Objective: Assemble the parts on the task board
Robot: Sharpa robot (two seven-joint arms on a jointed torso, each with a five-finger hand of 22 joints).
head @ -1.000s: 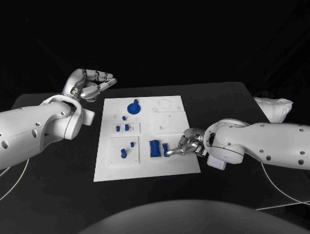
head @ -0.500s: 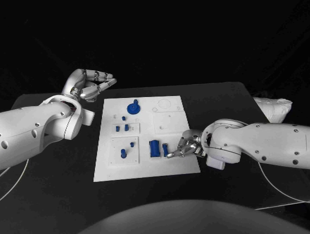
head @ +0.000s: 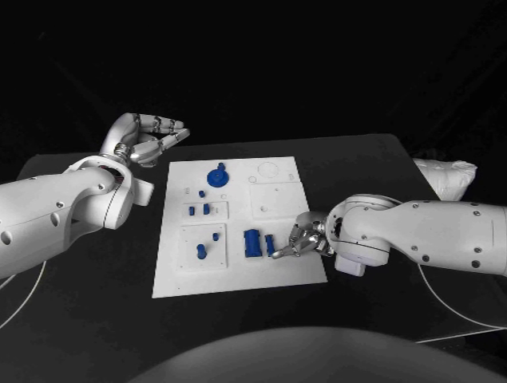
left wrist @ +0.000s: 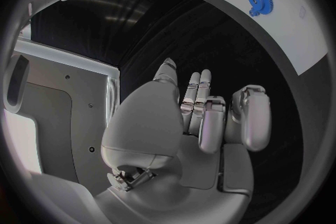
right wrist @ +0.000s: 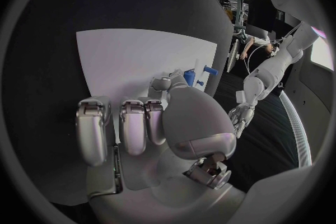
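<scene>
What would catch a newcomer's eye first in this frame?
The white task board in the middle of the black table, dotted with small blue parts, the round blue gear near its far end. The right hand reaches over the board's right edge by a blue block; the left hand hangs curled beyond the board's far left corner.

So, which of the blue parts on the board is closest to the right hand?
The small upright blue piece at the board's near right, beside the larger blue block. The right hand is right next to it; every other blue part lies farther left or farther back.
</scene>
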